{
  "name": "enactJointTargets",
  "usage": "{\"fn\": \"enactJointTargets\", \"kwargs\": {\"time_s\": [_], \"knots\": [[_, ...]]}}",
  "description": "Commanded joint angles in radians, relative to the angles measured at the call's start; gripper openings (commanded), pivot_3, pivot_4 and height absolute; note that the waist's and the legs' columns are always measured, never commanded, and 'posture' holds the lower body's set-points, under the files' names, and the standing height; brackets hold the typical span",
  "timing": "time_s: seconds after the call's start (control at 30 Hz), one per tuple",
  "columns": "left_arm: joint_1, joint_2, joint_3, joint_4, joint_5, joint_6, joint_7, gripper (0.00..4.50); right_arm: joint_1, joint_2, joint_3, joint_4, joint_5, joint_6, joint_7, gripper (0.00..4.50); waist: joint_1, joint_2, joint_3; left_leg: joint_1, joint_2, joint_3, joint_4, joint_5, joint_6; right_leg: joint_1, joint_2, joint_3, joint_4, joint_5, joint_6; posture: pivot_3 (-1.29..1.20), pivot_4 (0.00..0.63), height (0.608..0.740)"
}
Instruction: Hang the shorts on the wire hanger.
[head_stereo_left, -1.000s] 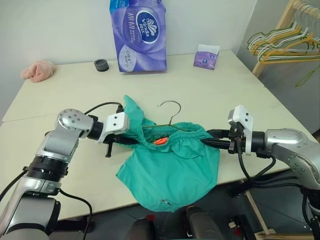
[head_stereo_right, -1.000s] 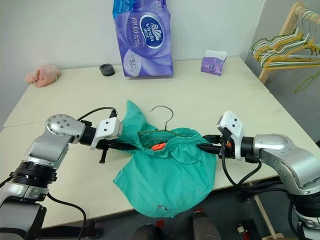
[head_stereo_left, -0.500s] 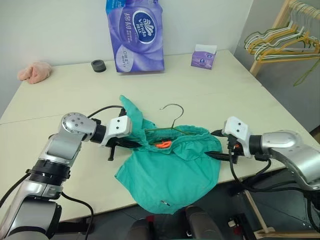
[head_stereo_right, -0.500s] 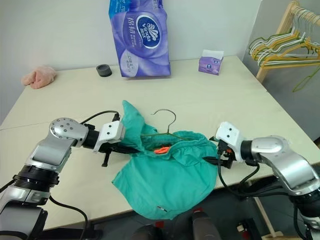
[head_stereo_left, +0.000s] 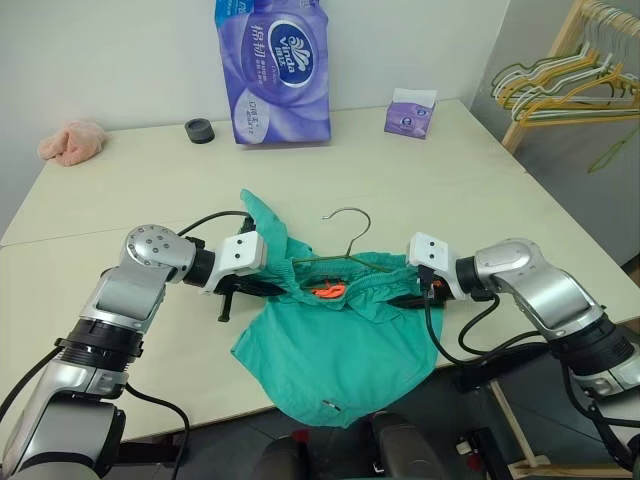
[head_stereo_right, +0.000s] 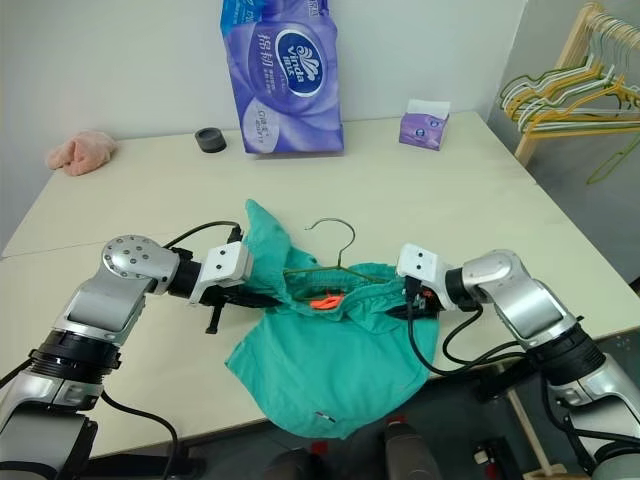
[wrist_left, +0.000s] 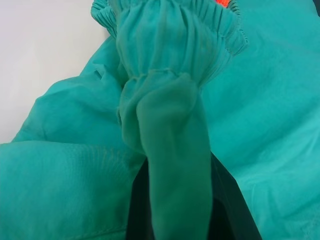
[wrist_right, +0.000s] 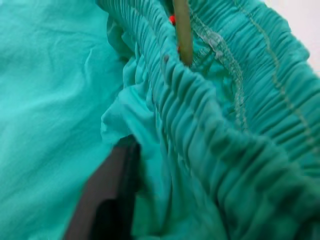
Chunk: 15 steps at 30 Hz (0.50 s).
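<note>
- The shorts (head_stereo_left: 340, 340) droop off the near tabletop (head_stereo_left: 150, 190) edge.
- Left claw (head_stereo_left: 272, 288) pinches their waistband shut; right claw (head_stereo_left: 405, 299) has come in from beside them, fingers buried in waistband folds, its grip unclear.
- The wire hanger (head_stereo_left: 345, 250) sits partly inside the waistband, hook free; hanging unfinished.

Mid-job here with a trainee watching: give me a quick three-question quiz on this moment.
1. True or false: the left gripper is shut on the shorts.
2. Where does the wire hanger sit? A) on the rack with the other hangers B) its hook standing above the shorts' waistband C) beside the pink cloth
3. Fill in: the tall purple pack stands at the table's ____ edge, by the wall.

Key: 1 true; 2 B; 3 far.
</note>
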Motion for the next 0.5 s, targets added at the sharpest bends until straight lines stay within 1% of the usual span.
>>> {"fn": "enactJointTargets", "kwargs": {"time_s": [0.03, 0.13, 0.23, 0.37, 0.43, 0.5], "knots": [[-0.004, -0.009, 0.016, -0.044, -0.039, 0.013, -0.001, 0.0, -0.016, 0.013, -0.01, -0.021, -0.012, -0.011, 0.017, 1.05, 0.0, 0.0, 0.0, 0.0, 0.0, 0.0, 0.0, 0.0, 0.0, 0.0, 0.0, 0.0, 0.0, 0.0, 0.0, -0.22, 0.11, 0.74], [-0.009, -0.023, 0.024, -0.041, -0.049, 0.045, 0.014, 0.0, -0.014, 0.02, -0.019, -0.024, -0.018, -0.009, 0.022, 0.03, 0.0, 0.0, 0.0, 0.0, 0.0, 0.0, 0.0, 0.0, 0.0, 0.0, 0.0, 0.0, 0.0, 0.0, 0.0, -0.22, 0.108, 0.74], [-0.017, -0.043, 0.039, 0.004, -0.054, 0.069, 0.039, 0.0, -0.01, 0.023, -0.029, -0.027, -0.021, -0.01, 0.023, 0.03, 0.0, 0.0, 0.0, 0.0, 0.0, 0.0, 0.0, 0.0, 0.0, 0.0, 0.0, 0.0, 0.0, 0.0, 0.0, -0.22, 0.107, 0.74], [-0.038, -0.075, 0.068, 0.08, -0.066, 0.054, 0.067, 1.1, -0.002, 0.022, -0.04, -0.042, -0.017, -0.002, 0.02, 0.0, 0.0, 0.0, 0.0, 0.0, 0.0, 0.0, 0.001, 0.0, 0.0, 0.0, 0.0, 0.0, 0.0, 0.0, 0.0, -0.23, 0.105, 0.74], [-0.049, -0.078, 0.077, 0.101, -0.074, 0.05, 0.065, 1.77, 0.004, 0.019, -0.047, -0.055, -0.013, 0.005, 0.02, 0.0, -0.001, 0.0, 0.0, 0.0, 0.0, 0.0, 0.001, 0.0, 0.0, 0.0, 0.0, 0.0, 0.0, 0.0, 0.0, -0.23, 0.105, 0.74], [-0.07, -0.074, 0.084, 0.139, -0.063, 0.009, 0.074, 2.37, 0.01, 0.011, -0.055, -0.07, -0.007, 0.012, 0.024, 0.0, -0.001, 0.0, 0.0, 0.0, 0.0, 0.0, 0.001, 0.0, 0.0, 0.0, 0.0, 0.0, 0.0, 0.0, 0.0, -0.23, 0.104, 0.74]]}}
